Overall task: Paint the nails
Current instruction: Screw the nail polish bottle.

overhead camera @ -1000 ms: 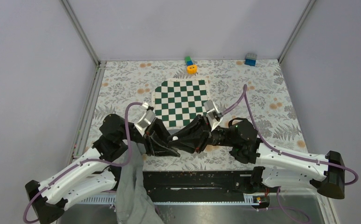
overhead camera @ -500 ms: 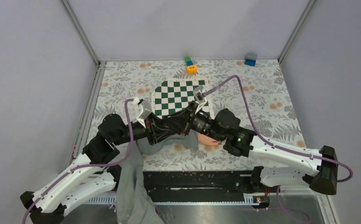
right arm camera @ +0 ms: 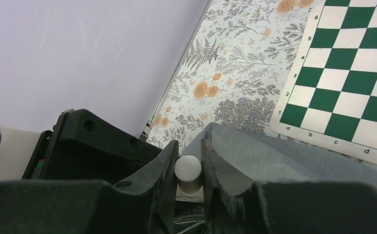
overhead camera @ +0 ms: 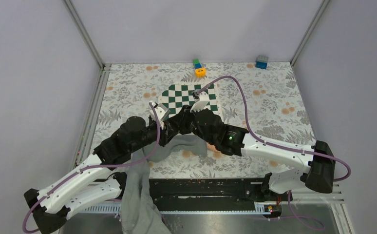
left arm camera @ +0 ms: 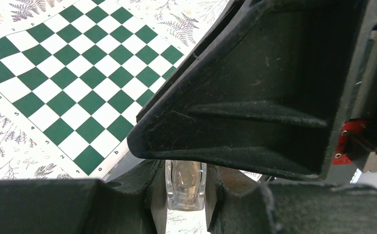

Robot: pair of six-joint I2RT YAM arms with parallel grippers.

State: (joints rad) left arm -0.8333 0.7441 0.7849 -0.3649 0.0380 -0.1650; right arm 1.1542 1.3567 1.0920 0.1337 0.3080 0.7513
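In the left wrist view my left gripper (left arm camera: 185, 192) is shut on a small clear glass bottle (left arm camera: 185, 181), which stands upright between its fingers. The right arm's black body (left arm camera: 274, 87) hangs just above the bottle. In the right wrist view my right gripper (right arm camera: 190, 163) is shut on a white round-topped cap (right arm camera: 188, 171). From above, both grippers meet over the near edge of the chessboard (overhead camera: 189, 95), above the grey sleeve (overhead camera: 179, 145). The nails are hidden under the arms.
The green-and-white chessboard lies mid-table on a floral cloth (overhead camera: 284, 97). An orange ring (overhead camera: 200, 72) with green and blue blocks (overhead camera: 197, 63) sits at the back, and a blue block (overhead camera: 261, 62) at the back right. Grey cloth (overhead camera: 138, 204) hangs over the near edge.
Both arms have swung away from the near edge toward the chessboard, still meeting at their grippers. The grey sleeve under them has come into view.
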